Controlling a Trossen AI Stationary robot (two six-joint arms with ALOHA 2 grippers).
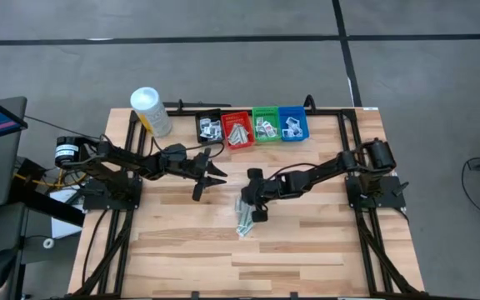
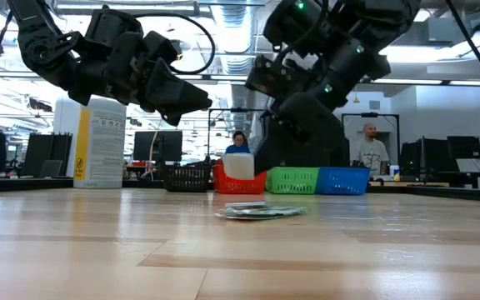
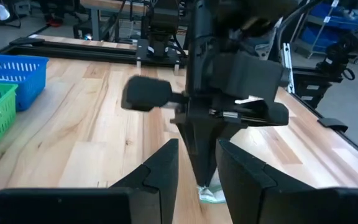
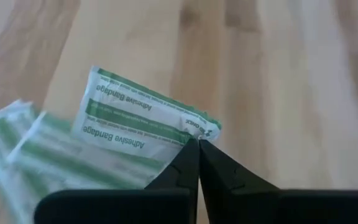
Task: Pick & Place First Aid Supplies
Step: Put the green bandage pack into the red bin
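Mid-table, right gripper (image 1: 246,208) pinching green bandage packet (image 4: 143,115), left gripper (image 1: 212,177) open nearby

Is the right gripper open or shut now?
Shut. In the right wrist view, the right gripper has its fingertips pressed together on the corner of an adhesive bandage packet, no gap between them.

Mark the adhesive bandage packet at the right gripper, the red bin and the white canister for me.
adhesive bandage packet (image 4: 143,122), right wrist view, on its printed face.
red bin (image 1: 238,131), high view, on its contents area's rim.
white canister (image 1: 151,111), high view, on its side.
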